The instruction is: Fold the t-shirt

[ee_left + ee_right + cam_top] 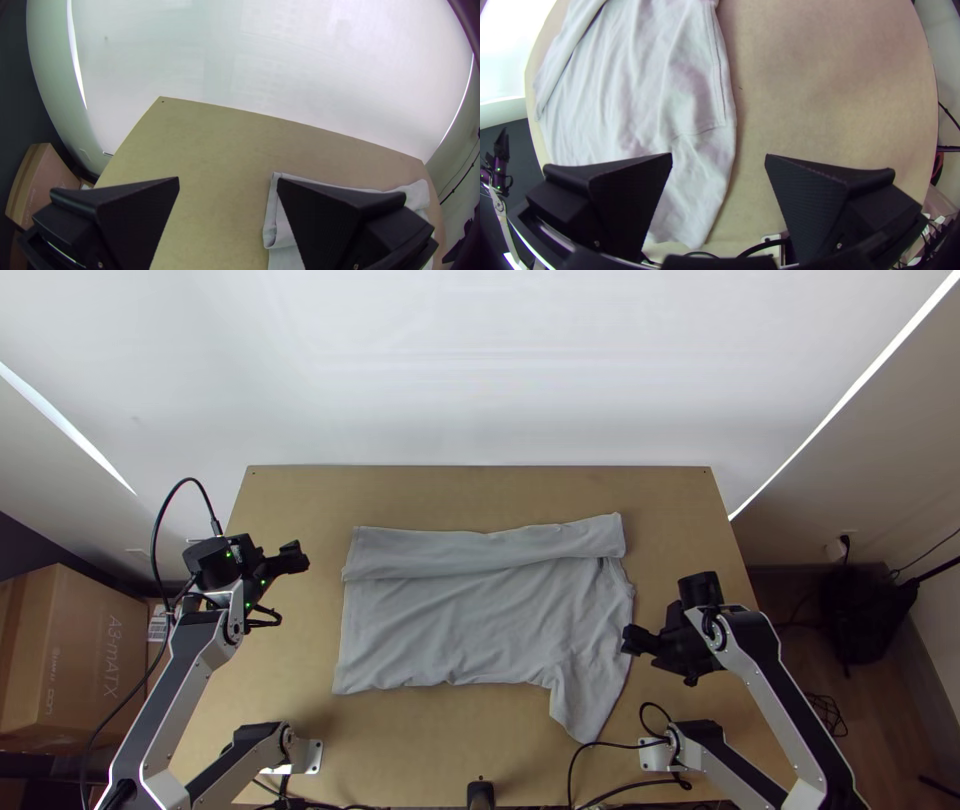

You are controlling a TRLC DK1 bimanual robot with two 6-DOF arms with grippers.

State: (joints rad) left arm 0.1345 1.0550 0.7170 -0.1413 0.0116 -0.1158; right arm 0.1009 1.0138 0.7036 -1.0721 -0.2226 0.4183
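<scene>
Pale silver-grey links on the left arm (215, 645), and the right arm (750, 645) matches, each with a long black panel down its middle; black joints, round pale caps; now the left gripper (302, 557), matte black, tiny green lights (229, 554) glowing behind it, a thin black cable (156, 540) looping off that wrist; over to the right gripper (628, 640), black too, a stubby dark housing (700, 589) beside it; and up close, broad black wedge fingers (820, 210), finely ribbed, a small silvery screw (839, 245) showing; white base plates (308, 757) below!
</scene>
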